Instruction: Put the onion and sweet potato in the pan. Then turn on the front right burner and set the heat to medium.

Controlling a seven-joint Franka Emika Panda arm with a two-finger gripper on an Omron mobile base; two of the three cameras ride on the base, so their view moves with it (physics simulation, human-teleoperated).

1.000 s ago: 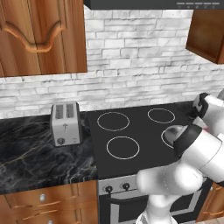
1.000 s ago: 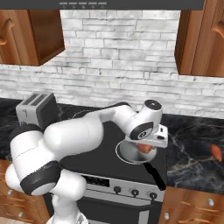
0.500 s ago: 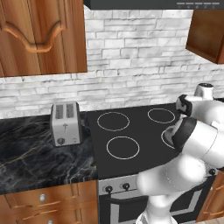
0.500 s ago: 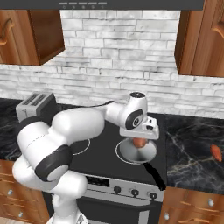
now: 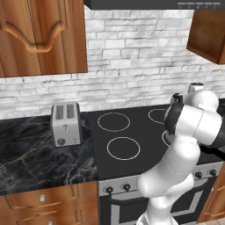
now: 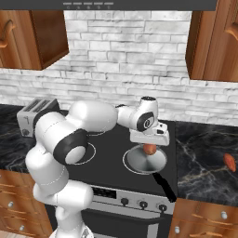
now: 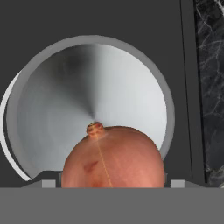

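Onion [image 7: 111, 157] grasped in tool [image 6: 149, 148] above pan [image 6: 145, 160].
Fingertips were visible on either side of the onion, its lower part cut off in the hand view. Onion was round and reddish-brown; sweet potato [image 6: 229, 161] lay on the counter [image 6: 204, 158], well apart.
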